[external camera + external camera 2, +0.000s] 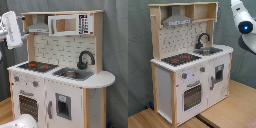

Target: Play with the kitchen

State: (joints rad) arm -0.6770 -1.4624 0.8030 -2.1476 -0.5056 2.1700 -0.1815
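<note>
Light wood and white, the kitchen (60, 75) (190, 62) stands upright in the middle of both exterior views. Your arm (12, 30) (244, 22) hovers high beside the grey hood (39, 25) (177, 20), apart from it (whether the fingers are parted or closed, you cannot tell). Red rings glow on the stovetop (36, 66) (180, 59).
</note>
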